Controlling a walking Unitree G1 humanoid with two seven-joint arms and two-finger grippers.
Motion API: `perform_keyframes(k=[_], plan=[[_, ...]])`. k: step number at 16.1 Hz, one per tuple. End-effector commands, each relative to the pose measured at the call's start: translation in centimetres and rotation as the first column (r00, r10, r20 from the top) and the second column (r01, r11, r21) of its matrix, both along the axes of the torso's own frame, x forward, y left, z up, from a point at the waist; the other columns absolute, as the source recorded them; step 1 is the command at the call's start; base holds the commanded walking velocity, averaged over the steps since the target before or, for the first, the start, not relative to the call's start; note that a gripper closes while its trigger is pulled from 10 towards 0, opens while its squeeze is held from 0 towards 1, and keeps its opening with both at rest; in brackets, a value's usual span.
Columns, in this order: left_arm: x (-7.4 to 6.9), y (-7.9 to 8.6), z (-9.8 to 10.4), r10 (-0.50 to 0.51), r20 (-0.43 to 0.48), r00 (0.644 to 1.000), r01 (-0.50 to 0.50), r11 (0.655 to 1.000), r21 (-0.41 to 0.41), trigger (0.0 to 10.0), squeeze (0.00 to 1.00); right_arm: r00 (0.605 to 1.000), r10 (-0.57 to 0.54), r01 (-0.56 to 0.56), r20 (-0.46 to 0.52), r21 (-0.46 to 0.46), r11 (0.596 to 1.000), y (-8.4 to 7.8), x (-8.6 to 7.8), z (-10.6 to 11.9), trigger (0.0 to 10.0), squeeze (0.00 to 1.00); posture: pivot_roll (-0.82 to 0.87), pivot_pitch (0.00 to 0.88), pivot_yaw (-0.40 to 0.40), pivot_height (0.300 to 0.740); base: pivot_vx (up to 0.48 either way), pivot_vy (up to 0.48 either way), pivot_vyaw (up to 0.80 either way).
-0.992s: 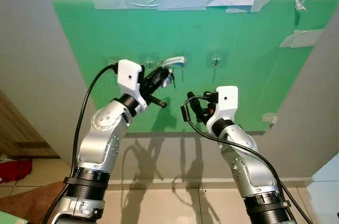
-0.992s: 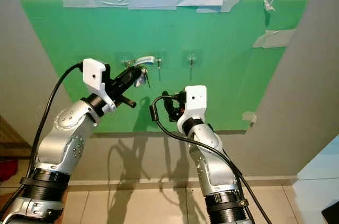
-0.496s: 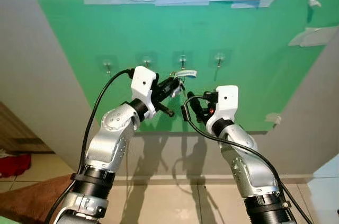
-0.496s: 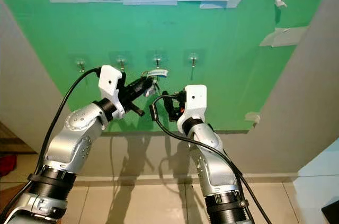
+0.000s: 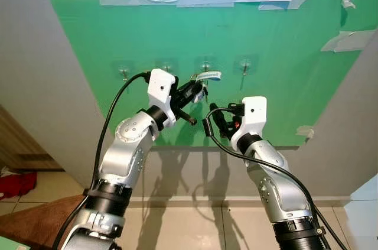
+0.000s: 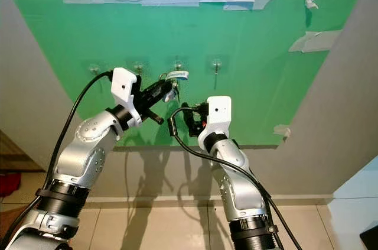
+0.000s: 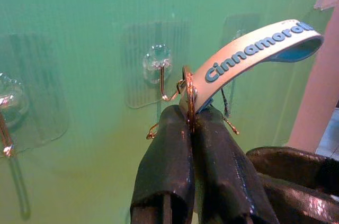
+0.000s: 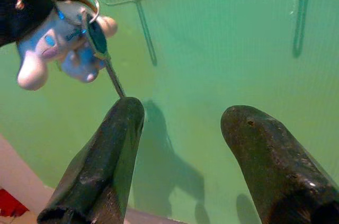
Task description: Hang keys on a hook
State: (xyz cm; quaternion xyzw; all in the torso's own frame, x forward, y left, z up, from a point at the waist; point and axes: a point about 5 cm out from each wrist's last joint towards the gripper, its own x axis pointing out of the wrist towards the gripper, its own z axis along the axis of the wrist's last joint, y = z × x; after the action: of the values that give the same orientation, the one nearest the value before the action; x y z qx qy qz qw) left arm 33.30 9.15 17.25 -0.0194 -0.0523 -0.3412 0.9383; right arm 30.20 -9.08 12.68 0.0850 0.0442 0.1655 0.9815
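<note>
A green board point(image 5: 277, 49) is taped to the wall and carries a row of four clear hooks; going left to right, the first hook point(image 5: 124, 74) and second point(image 5: 163, 68) hang bare. The left gripper point(image 5: 198, 88) is raised to the board, its fingers point(image 7: 169, 150) closed on the ring of the keys point(image 5: 204, 80), whose white strap juts out to the right. Compared with half a second ago, the left gripper has moved the keys slightly, so the ring now sits just beside the third hook point(image 7: 161, 73). The fourth hook point(image 5: 245, 67) is bare. The right gripper point(image 8: 180, 144) hovers lower, still in place, fingers spread and holding nothing.
</note>
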Motion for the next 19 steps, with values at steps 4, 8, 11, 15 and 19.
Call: perform_keyframes(k=[4, 8, 11, 15, 19], plan=[[1.6, 0.0, 1.1, 0.006, 0.033, 0.999, -0.006, 1.0, -0.022, 0.0, 0.0, 1.0, 0.007, -0.007, 0.013, 0.001, 1.0, 0.5, -0.2, 0.4, 10.0, 0.0, -0.12, 0.03, 0.098, 0.74, 0.0, 0.0, 0.0], [2.3, 0.2, 1.3, 0.03, 0.052, 0.998, -0.03, 0.999, 0.01, 0.0, 0.0, 1.0, 0.0, 0.0, 0.009, 0.004, 1.0, 0.4, -0.3, 0.3, 10.0, 0.0, -0.12, 0.033, 0.106, 0.74, 0.0, 0.0, 0.0], [2.8, 0.6, 0.3, 0.079, 0.008, 0.997, -0.079, 0.996, 0.041, 0.0, 0.0, 1.0, 0.001, -0.001, 0.004, 0.007, 1.0, 0.6, -0.4, 0.3, 10.0, 0.0, -0.12, 0.031, 0.106, 0.74, 0.0, 0.0, 0.0], [3.0, 0.7, -0.4, 0.101, -0.035, 0.994, -0.099, 0.994, 0.056, 0.0, 0.0, 1.0, 0.004, -0.004, -0.002, 0.008, 1.0, 0.5, -0.4, 0.2, 10.0, 0.0, -0.12, 0.027, 0.103, 0.74, 0.0, 0.0, 0.0], [3.2, 0.8, -1.1, 0.126, -0.086, 0.988, -0.12, 0.99, 0.073, 0.0, 0.0, 1.0, 0.012, -0.012, -0.008, 0.009, 1.0, 0.7, -0.5, 0.1, 10.0, 0.0, -0.12, 0.026, 0.101, 0.74, 0.0, 0.0, 0.0]])
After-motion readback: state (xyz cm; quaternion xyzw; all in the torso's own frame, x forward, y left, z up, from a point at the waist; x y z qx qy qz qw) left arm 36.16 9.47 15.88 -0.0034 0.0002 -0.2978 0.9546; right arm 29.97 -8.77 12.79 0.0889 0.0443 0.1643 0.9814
